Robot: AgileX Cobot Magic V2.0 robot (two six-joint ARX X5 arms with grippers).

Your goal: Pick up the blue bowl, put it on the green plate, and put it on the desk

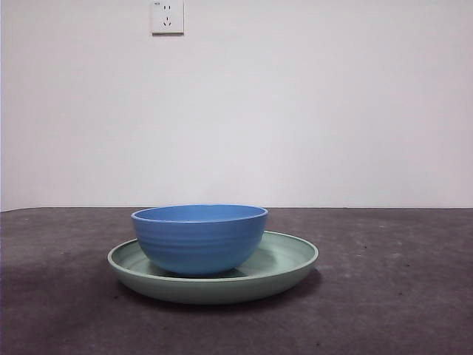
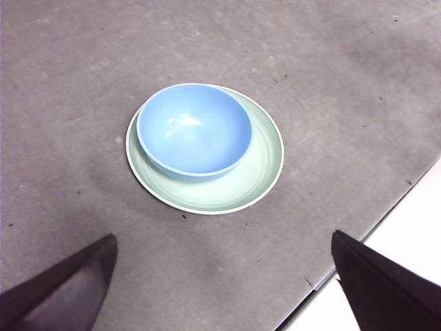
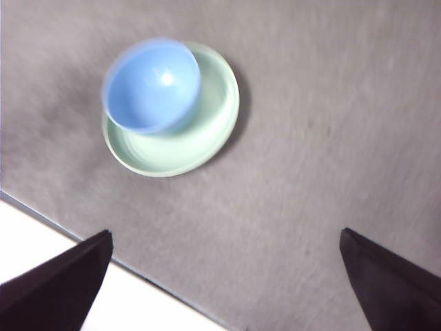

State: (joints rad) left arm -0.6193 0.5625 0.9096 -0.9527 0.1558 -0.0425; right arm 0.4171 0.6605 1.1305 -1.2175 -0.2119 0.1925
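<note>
Blue bowl (image 1: pixel 199 238) sits off-centre on the green plate (image 1: pixel 284 260); I see both arms' jaws spread wide, holding nothing, well clear.

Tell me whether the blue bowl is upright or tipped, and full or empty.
Upright and empty. The blue bowl sits level inside the green plate, off-center; the left wrist view shows its bare interior.

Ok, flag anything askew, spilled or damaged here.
Only one thing: the blue bowl sits off-centre in the green plate, close to one rim. It stands upright and empty; no spill or damage shows.
</note>
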